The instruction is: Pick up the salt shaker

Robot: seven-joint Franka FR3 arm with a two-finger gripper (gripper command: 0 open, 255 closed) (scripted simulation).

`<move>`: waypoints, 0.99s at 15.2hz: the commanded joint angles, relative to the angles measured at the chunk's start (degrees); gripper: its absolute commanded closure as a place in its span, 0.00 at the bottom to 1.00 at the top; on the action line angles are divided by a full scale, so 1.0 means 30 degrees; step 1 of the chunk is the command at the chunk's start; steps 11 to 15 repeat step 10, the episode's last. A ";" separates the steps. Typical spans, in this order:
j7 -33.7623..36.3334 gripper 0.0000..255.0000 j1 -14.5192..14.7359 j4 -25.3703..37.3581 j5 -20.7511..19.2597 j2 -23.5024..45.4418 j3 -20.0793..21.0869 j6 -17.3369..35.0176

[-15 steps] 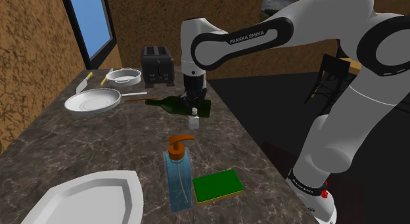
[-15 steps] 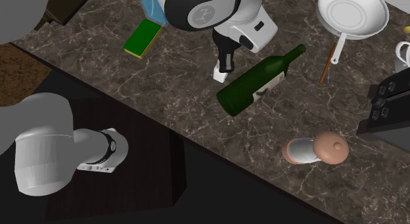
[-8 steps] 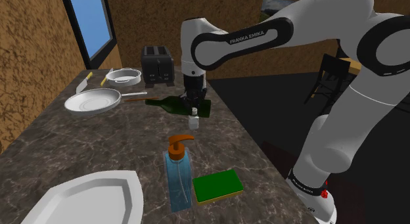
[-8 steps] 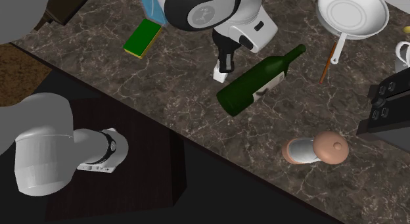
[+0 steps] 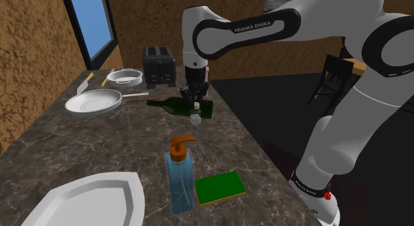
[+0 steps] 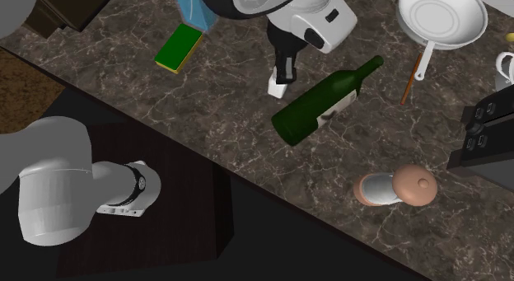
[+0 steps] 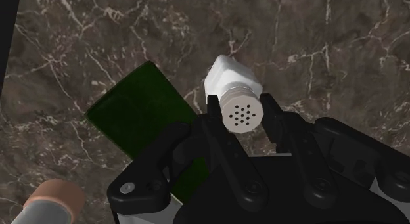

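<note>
1. Shoulder view: the white arm reaches down over the dark marble countertop [image 5: 79, 145]. Its gripper [image 5: 195, 104] pinches the small white salt shaker [image 5: 196, 117] by its top. The shaker is just in front of a green wine bottle [image 5: 174, 106] that lies on its side. From here it is hard to tell whether the shaker's base touches the stone. Closer to the camera stand a blue soap dispenser [image 5: 180, 181] with an orange pump and a green sponge [image 5: 219, 187]. A white frying pan [image 5: 91, 103] and a black toaster [image 5: 159, 64] sit farther back.

2. Second exterior view: seen from above, the gripper [image 6: 282, 73] is lifting the salt shaker [image 6: 277, 89]. The shaker is just beside the wine bottle [image 6: 321, 105], on this view's left. The sponge [image 6: 179, 49] lies well apart, further to the left. A white cylinder with a tan rounded end [image 6: 395, 187] lies near the counter's edge.

3. Wrist view: the gripper [image 7: 241, 106] has its two black fingers [image 7: 271, 112] clasped on the salt shaker [image 7: 230, 81] at its perforated cap, one on each side. The white body points away from the hand toward the countertop [image 7: 328, 45]. The wine bottle [image 7: 141, 117] lies close beside the shaker.
</note>
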 commanded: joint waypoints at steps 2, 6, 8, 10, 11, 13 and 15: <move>0.0024 1.00 -0.0002 0.0708 -0.0001 -0.0056 -0.0008 -0.0768; 0.0042 1.00 -0.0015 0.1729 -0.0014 -0.0061 -0.0028 -0.1795; 0.0054 1.00 -0.0022 0.2268 -0.0025 -0.0038 -0.0037 -0.2310; 0.0055 1.00 -0.0022 0.2307 -0.0025 -0.0037 -0.0037 -0.2348; 0.0055 1.00 -0.0022 0.2307 -0.0025 -0.0037 -0.0037 -0.2348; 0.0055 1.00 -0.0022 0.2307 -0.0025 -0.0037 -0.0037 -0.2348; 0.0055 1.00 -0.0022 0.2307 -0.0025 -0.0037 -0.0037 -0.2348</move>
